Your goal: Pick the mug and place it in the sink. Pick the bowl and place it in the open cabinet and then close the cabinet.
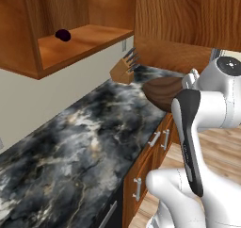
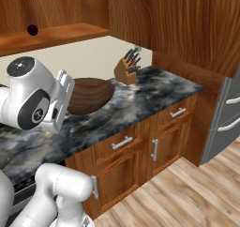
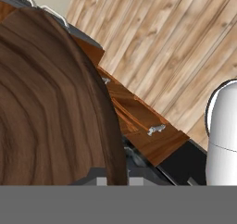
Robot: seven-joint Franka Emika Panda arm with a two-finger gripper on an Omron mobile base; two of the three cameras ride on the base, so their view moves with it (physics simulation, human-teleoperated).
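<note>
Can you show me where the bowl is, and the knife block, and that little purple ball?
bowl (image 2: 91,95): right base view, on its brown outer wall.
knife block (image 2: 124,74): right base view, on its wooden side.
purple ball (image 1: 63,35): left base view, on its middle, on the cabinet (image 1: 84,42) shelf.

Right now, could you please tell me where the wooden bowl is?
The bowl is at the claw, held up over the marble counter, at the robot's wrist in both base views. The knife block stands beyond it, and the open cabinet is above.
</note>
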